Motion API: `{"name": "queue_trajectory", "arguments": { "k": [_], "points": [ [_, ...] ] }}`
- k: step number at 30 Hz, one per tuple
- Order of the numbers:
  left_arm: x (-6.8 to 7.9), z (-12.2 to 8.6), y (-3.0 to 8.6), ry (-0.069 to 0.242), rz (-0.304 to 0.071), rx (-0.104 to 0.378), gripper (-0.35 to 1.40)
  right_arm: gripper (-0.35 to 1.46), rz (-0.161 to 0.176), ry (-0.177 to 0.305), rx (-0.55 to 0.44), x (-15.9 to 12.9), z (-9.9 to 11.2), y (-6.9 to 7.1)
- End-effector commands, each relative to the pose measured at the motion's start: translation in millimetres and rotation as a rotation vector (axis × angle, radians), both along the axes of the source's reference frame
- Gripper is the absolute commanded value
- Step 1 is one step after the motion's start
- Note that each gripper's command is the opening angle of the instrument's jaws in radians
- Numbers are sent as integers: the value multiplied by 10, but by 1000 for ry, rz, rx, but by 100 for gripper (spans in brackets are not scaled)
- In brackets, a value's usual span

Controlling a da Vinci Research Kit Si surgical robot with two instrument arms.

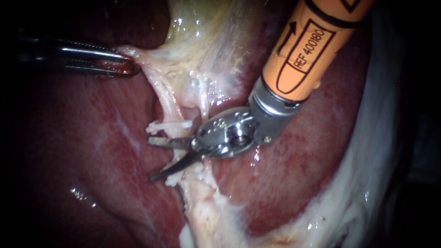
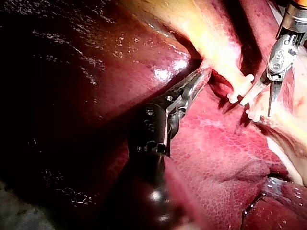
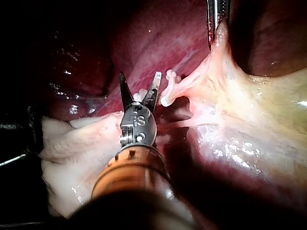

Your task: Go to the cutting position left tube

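While the left tool point(image 1: 130, 65) pinches gallbladder tissue point(image 1: 151, 59) at ten o'clock, the right tool point(image 1: 150, 159) stands spread, its blades straddling the clipped left tube point(image 1: 179, 155).

Lit brightly at the centre of every view; dimmed to near black toward the margins. Backed throughout by the dark red, mottled liver point(image 1: 298, 183), wet and flecked with small bright glints point(image 1: 74, 191). Bordered along the right of the endoscope view by pale white material point(image 1: 386, 138); cloth or tissue, not determinable. Dark beyond that edge, too dim for detail.
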State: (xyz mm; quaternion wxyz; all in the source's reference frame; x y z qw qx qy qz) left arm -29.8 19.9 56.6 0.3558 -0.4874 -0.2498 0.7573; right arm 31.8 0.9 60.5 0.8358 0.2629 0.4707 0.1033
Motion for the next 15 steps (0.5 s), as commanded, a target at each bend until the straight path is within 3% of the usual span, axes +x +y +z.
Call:
{"name": "queue_trajectory", "arguments": {
  "k": [1,10,15],
  "points": [
    [0,0,0,-1,1,0,-35,96,-1,2,2,-5,-1,1],
    [3,-1,0,-2,2,0,-35,106,-7,20,47,-56,-17,10],
    [4,-1,0,-2,2,0,-35,108,-5,15,73,-78,-12,13]
  ]
}}
